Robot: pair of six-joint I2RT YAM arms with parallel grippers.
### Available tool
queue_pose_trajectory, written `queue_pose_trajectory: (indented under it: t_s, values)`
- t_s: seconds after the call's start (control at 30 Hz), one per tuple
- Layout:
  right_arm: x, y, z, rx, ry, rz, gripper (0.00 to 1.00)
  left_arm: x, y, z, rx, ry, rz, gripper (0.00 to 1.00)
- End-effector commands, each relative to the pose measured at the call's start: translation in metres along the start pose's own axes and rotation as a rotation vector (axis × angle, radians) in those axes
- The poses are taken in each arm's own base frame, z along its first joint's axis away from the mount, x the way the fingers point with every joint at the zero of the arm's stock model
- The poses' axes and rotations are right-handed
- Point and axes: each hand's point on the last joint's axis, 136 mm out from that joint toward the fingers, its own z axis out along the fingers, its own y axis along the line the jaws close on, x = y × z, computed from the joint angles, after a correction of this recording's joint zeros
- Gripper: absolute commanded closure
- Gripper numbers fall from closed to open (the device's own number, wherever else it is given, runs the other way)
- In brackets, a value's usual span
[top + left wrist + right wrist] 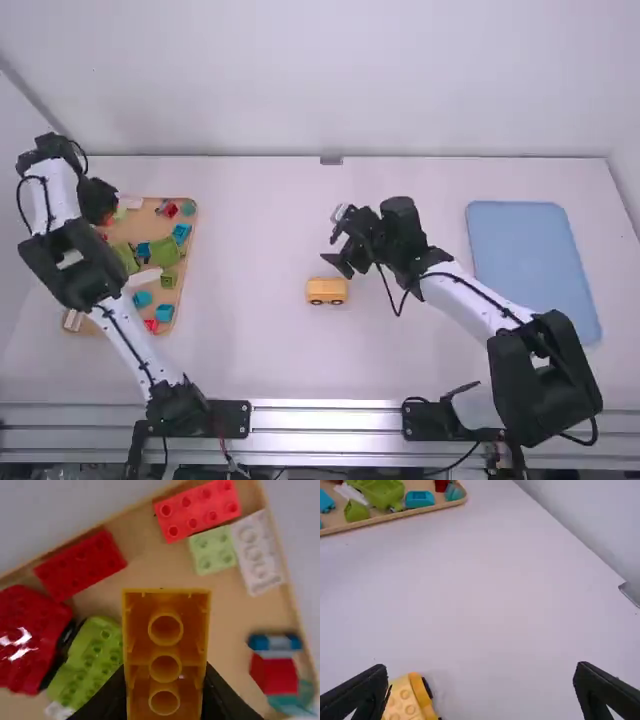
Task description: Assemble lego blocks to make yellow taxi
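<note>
My left gripper (98, 203) is over the far-left part of the wooden tray. In the left wrist view, my left gripper (165, 692) is shut on an orange-yellow block (165, 602), whose hollow underside with tubes faces the camera. A small yellow car (327, 290) with dark wheels stands on the table near the middle. Beyond it, slightly to the right, my right gripper (342, 243) holds nothing. The right wrist view has the car's studded top (406, 702) beside one finger, and my right gripper (480, 685) is spread wide open.
The wooden tray (188, 268) at the left carries several red, green, blue and white blocks. Under the held block, the left wrist view has a red block (80, 565) and a green piece (92, 655). A flat blue tray (530, 260) lies at the right.
</note>
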Motion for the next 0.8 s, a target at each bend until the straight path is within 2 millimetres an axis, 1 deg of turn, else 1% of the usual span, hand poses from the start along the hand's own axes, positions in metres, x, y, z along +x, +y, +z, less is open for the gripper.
queue_pose_trajectory:
  t_s: [0.0, 0.03, 0.07, 0.13, 0.27, 0.3, 0.33, 0.37, 0.4, 0.43, 0.47, 0.5, 0.53, 0.57, 0.63, 0.67, 0.73, 0.77]
  values:
    - [-0.005, -0.002, 0.0, -0.001, -0.015, 0.033, 0.01, 0.006, -0.008, -0.05, 0.051, -0.066, 0.058, 0.78]
    - [-0.005, -0.002, 0.0, 0.0, -0.017, 0.034, 0.01, 0.011, -0.009, -0.056, 0.077, -0.081, 0.057, 0.77]
    - [-0.005, -0.002, 0.0, 0.0, -0.016, 0.033, 0.01, 0.013, -0.011, -0.058, 0.091, -0.085, 0.068, 0.77]
    - [-0.005, -0.002, 0.0, 0.0, -0.017, 0.03, 0.02, 0.026, -0.018, -0.069, 0.178, -0.118, 0.098, 0.76]
    - [-0.01, -0.005, 0.0, 0.009, -0.035, 0.032, 0.02, 0.046, -0.02, -0.089, 0.307, -0.185, 0.135, 0.74]
    - [-0.016, -0.007, 0.0, 0.017, -0.058, 0.039, 0.01, 0.067, -0.029, -0.102, 0.403, -0.19, 0.223, 0.73]
    - [-0.018, -0.008, 0.0, 0.02, -0.068, 0.045, 0.02, 0.077, -0.033, -0.107, 0.444, -0.184, 0.257, 0.73]
    - [-0.027, -0.008, -0.001, 0.012, -0.104, 0.059, 0.01, 0.1, -0.044, -0.12, 0.546, -0.169, 0.35, 0.73]
    - [-0.036, -0.005, -0.002, -0.01, -0.146, 0.071, 0.01, 0.129, -0.055, -0.134, 0.66, -0.153, 0.462, 0.75]
    - [-0.04, -0.005, -0.003, -0.019, -0.163, 0.075, 0.01, 0.142, -0.059, -0.139, 0.709, -0.145, 0.507, 0.75]
    - [-0.047, -0.003, -0.004, -0.034, -0.19, 0.082, 0.02, 0.161, -0.065, -0.146, 0.782, -0.14, 0.582, 0.76]
    - [-0.055, -0.001, -0.006, -0.052, -0.223, 0.094, 0.01, 0.186, -0.074, -0.154, 0.881, -0.134, 0.669, 0.79]
    - [-0.063, -0.001, -0.007, -0.068, -0.259, 0.106, 0.01, 0.217, -0.085, -0.161, 0.998, -0.126, 0.758, 0.79]
    - [-0.064, -0.001, -0.007, -0.069, -0.262, 0.108, 0.01, 0.22, -0.086, -0.162, 1.01, -0.127, 0.77, 0.79]
    - [-0.074, 0.0, -0.01, -0.117, -0.324, 0.131, 0.01, 0.272, -0.099, -0.17, 1.179, -0.13, 0.94, 0.76]
    - [-0.075, 0.001, -0.011, -0.135, -0.335, 0.137, 0.01, 0.286, -0.102, -0.171, 1.217, -0.125, 0.973, 0.76]
    - [-0.082, 0.005, -0.016, -0.228, -0.392, 0.148, 0.01, 0.322, -0.106, -0.177, 1.321, -0.11, 1.061, 0.73]
    - [-0.085, 0.007, -0.019, -0.28, -0.419, 0.15, 0.01, 0.343, -0.109, -0.181, 1.395, -0.101, 1.122, 0.73]
